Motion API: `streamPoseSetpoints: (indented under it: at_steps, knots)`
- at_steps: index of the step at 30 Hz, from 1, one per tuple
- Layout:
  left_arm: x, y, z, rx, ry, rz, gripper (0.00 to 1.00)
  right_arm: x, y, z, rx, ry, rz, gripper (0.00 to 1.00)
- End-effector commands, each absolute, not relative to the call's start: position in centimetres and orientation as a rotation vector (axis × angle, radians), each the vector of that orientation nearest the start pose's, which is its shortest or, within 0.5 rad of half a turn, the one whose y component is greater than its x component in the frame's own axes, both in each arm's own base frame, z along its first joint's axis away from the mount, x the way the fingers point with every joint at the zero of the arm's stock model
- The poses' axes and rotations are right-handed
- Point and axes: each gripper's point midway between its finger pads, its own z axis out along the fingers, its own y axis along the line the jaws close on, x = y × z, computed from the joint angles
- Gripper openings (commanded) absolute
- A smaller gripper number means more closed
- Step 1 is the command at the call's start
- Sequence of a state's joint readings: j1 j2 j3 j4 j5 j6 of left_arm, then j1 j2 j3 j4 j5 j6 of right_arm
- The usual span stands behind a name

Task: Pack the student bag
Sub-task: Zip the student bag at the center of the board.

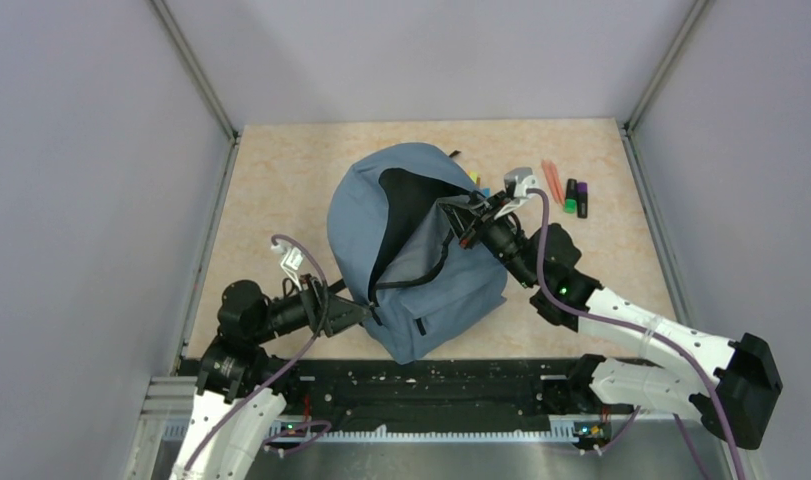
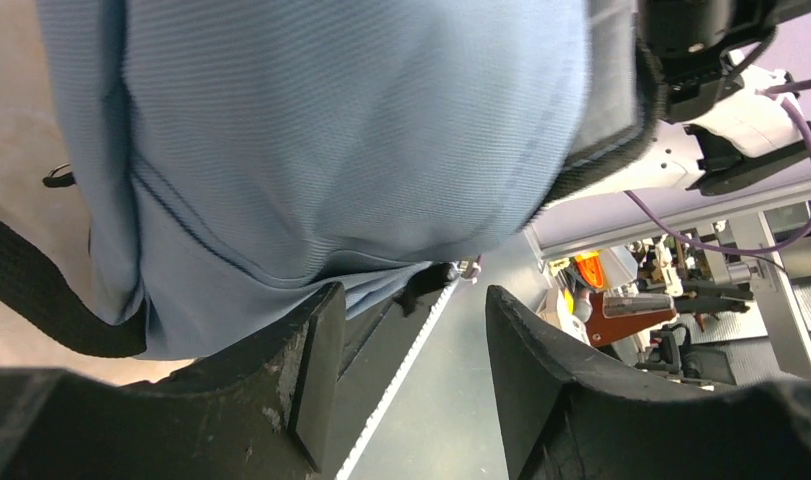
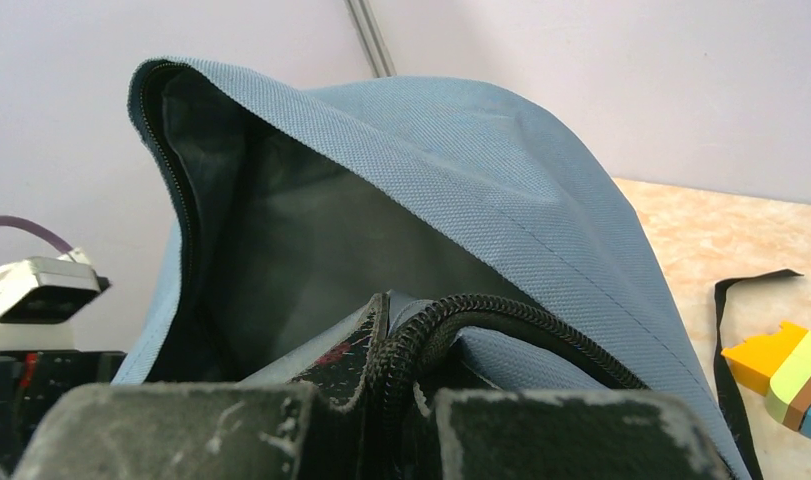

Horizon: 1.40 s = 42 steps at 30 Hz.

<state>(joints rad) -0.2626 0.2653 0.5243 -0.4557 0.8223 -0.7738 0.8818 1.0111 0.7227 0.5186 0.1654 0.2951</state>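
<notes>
The student bag (image 1: 421,270), a large dusty-blue backpack, lies in the middle of the table with its mouth open and dark lining showing. My right gripper (image 1: 468,222) is shut on the black zipper edge (image 3: 461,320) of that mouth and holds it up. In the right wrist view, the right gripper (image 3: 406,370) pinches the zipper rim and the bag (image 3: 501,170) arches above it. My left gripper (image 1: 366,312) is at the bag's near-left corner. It is open in the left wrist view (image 2: 411,330), with nothing between its fingers (image 2: 311,370), just below the blue fabric (image 2: 331,150).
Two orange pens (image 1: 553,180) and dark highlighters (image 1: 576,197) lie on the table at the right of the bag. Coloured blocks sit beside the bag's far side. A black strap (image 2: 41,290) trails on the table. Walls enclose the table on three sides.
</notes>
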Motion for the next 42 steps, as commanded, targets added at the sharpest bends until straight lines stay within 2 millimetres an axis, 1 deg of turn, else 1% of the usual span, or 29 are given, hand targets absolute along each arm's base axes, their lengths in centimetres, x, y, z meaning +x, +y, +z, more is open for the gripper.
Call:
streamPoseSetpoints:
  at_steps: [1,7,11,15,19,23,25,28,30,33,35,37,38,39,42]
  knots:
    - [11.7,-18.5,24.9,0.179,1.856,-1.454,0.58,26.0,28.0,38.0,-0.206,1.295,0.876,0.00]
    - [12.0,-18.5,25.6,0.179,1.838,-1.441,0.56,26.3,28.2,37.7,-0.199,1.301,0.870,0.00]
    - [12.3,-18.6,25.1,0.170,1.855,-1.439,0.55,26.5,28.4,37.5,-0.201,1.308,0.869,0.00]
    - [12.6,-18.9,25.1,0.168,1.851,-1.438,0.53,26.7,28.5,37.3,-0.196,1.314,0.861,0.00]
    - [12.6,-19.4,25.1,0.182,1.861,-1.444,0.51,27.0,28.6,37.1,-0.194,1.321,0.853,0.00]
    - [12.4,-20.6,24.3,0.215,1.899,-1.436,0.49,27.2,28.7,36.9,-0.190,1.328,0.847,0.00]
    - [12.0,-21.4,24.3,0.247,1.915,-1.429,0.44,27.3,28.7,36.8,-0.188,1.329,0.844,0.00]
    - [11.8,-22.2,24.8,0.272,1.913,-1.410,0.33,27.4,28.8,36.7,-0.188,1.332,0.843,0.00]
    - [11.8,-22.5,25.1,0.277,1.915,-1.407,0.21,27.4,28.9,36.7,-0.190,1.333,0.842,0.00]
    - [11.7,-22.5,25.7,0.279,1.916,-1.414,0.07,27.5,28.8,36.6,-0.188,1.336,0.838,0.00]
    - [11.5,-22.3,26.6,0.280,1.905,-1.412,0.01,27.5,28.8,36.4,-0.187,1.340,0.831,0.00]
    - [11.2,-22.1,28.1,0.290,1.872,-1.414,0.00,27.6,28.7,36.4,-0.188,1.341,0.825,0.00]
    - [11.1,-21.8,31.0,0.308,1.808,-1.411,0.00,27.6,28.7,36.2,-0.190,1.345,0.816,0.00]
    - [11.0,-21.7,32.7,0.321,1.771,-1.418,0.00,27.6,28.7,36.2,-0.191,1.345,0.812,0.00]
    - [11.3,-22.3,35.8,0.370,1.719,-1.425,0.00,27.6,28.6,36.2,-0.201,1.342,0.799,0.00]
